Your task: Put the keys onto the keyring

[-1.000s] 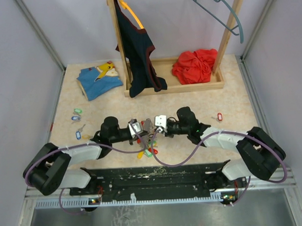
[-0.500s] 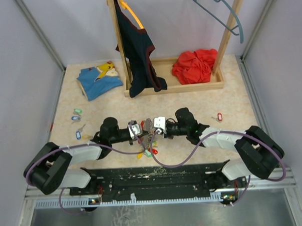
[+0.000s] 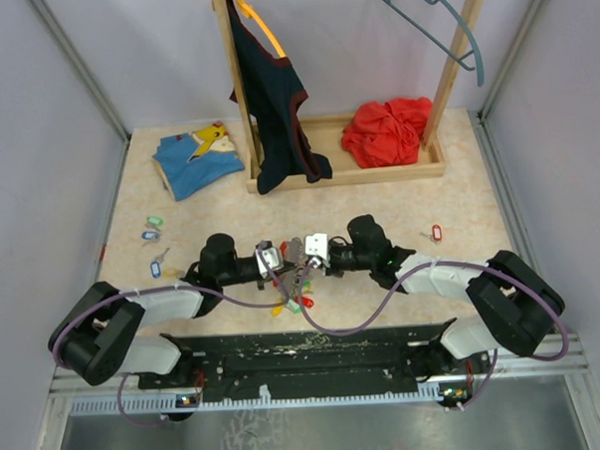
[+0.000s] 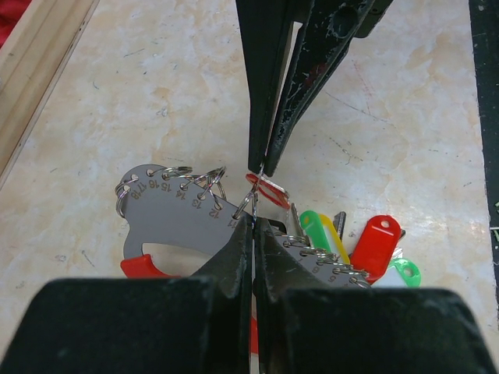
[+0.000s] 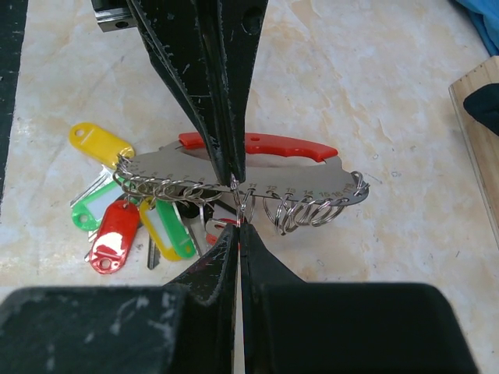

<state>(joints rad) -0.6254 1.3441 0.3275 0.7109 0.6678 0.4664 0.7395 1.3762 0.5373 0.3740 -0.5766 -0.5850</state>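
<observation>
The keyring is a grey numbered metal plate (image 4: 168, 206) with a red handle (image 5: 273, 146) and a row of split rings (image 5: 308, 210). Several keys with yellow, green and red tags (image 5: 117, 234) hang from the rings at one end. My left gripper (image 4: 253, 222) is shut on a split ring at the plate's edge. My right gripper (image 5: 239, 226) faces it tip to tip, shut on one split ring (image 4: 249, 199), with a red-tagged key (image 4: 269, 189) just below. In the top view both meet at mid-table, left gripper (image 3: 285, 258) and right gripper (image 3: 303, 255).
Loose tagged keys (image 3: 153, 223) lie at the left of the table and a red-tagged one (image 3: 437, 233) at the right. At the back stand a wooden rack (image 3: 343, 173) with a dark garment (image 3: 275, 106), a red cloth (image 3: 386, 132) and a blue-yellow cloth (image 3: 195, 158).
Both grippers and the plate between them have barely moved. Both grips stay as they were.
</observation>
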